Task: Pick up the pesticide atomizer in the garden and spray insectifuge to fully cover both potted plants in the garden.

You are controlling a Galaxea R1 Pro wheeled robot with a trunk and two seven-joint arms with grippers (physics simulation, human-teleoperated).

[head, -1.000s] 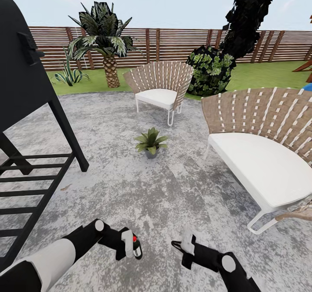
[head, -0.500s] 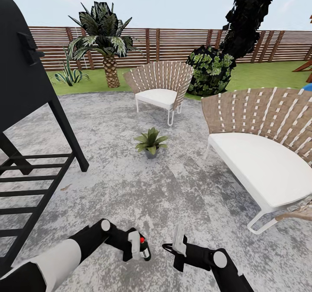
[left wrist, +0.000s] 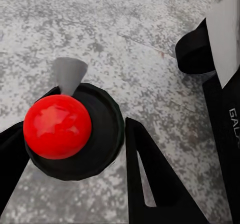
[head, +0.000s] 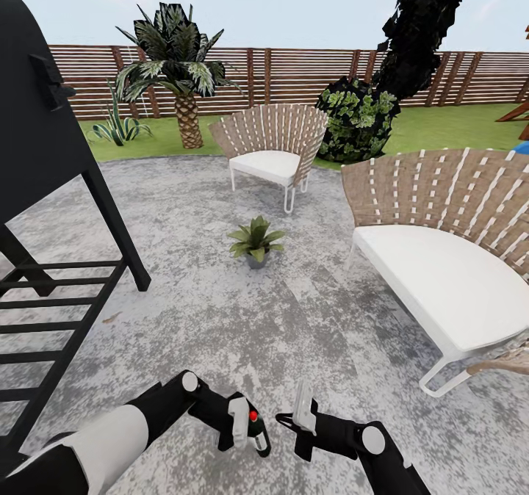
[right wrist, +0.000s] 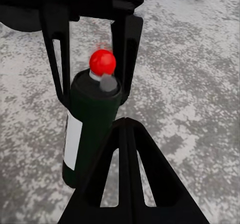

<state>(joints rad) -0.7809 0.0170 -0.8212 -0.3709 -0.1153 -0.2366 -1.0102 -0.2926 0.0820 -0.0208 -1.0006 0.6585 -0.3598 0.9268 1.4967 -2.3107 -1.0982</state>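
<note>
Your left gripper (head: 246, 430) is clenched on the pesticide atomizer (head: 256, 430), low in the head view just above the grey speckled patio (head: 220, 319). In the left wrist view the bottle's dark round top and red spray head (left wrist: 57, 126) sit between the two black fingers (left wrist: 150, 184). From the right wrist view the atomizer (right wrist: 90, 129) stands roughly upright, its white label facing one side, with the left gripper's fingers (right wrist: 125, 49) closing on its neck from either side.

Your right gripper (head: 290, 420) hovers just beside the atomizer, pointing at it. Its fingers (right wrist: 125, 174) meet at their tips in the right wrist view, so they are closed on nothing and apart from the bottle.

One potted plant (head: 256, 241) sits on the patio ahead of you, well apart from both grippers, between the black grill stand (head: 51, 186) on your left and the big woven sofa (head: 448, 260) on your right. Behind it stands a woven chair (head: 273, 150) with a white cushion. Further back a palm (head: 176, 62) and a striped spiky plant (head: 117, 124) grow on the lawn (head: 441, 124) in front of the slatted wooden fence (head: 294, 69), with a leafy bush (head: 356, 120) beside the chair.
</note>
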